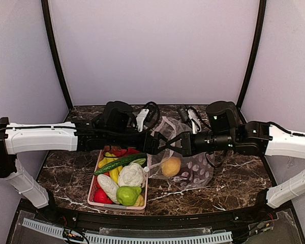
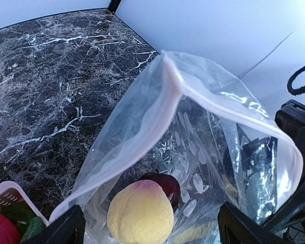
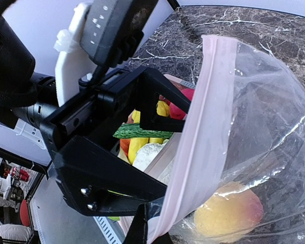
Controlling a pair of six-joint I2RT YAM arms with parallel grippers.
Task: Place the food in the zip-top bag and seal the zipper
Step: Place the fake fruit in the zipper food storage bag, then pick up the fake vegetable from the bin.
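From the top camera I see both arms reaching to the middle of the table. The zip-top bag (image 1: 195, 170) stands between them, just right of the pink basket (image 1: 114, 206), with a yellow-orange ball (image 1: 171, 166) already inside. The left gripper (image 1: 160, 144) is at the bag's mouth, its jaws wide apart and nothing in them. The right gripper (image 1: 179, 144) meets it from the other side. In the basket a cucumber (image 1: 119, 164) lies on top, behind a cauliflower (image 1: 131, 175) and across yellow pieces.

In the left wrist camera the mouth gapes toward me. The zipper (image 2: 169, 76) makes an open loop, and a dark fruit (image 2: 166, 183) sits behind the ball. My two fingers (image 2: 66, 229) are at the bottom corners of the view. The rim runs down to the left one, but if it touches I cannot tell.

In the right wrist camera the strip runs down to a dark finger (image 3: 142, 230) at the bottom edge. The second one is hidden, so I judge, not see, that this gripper is closed on the rim and carries the bag.

The step, I think, is loading. To do it well I hold the right arm quiet, with the mouth open and facing the basket. I draw the left one back without hooking the strip and take the cucumber first, which should enter end first.

The table (image 2: 51, 76) has a dark marble pattern with white veins and looks glossy, so the pouch may slide. Pale walls (image 1: 152, 51) and black poles enclose the place.
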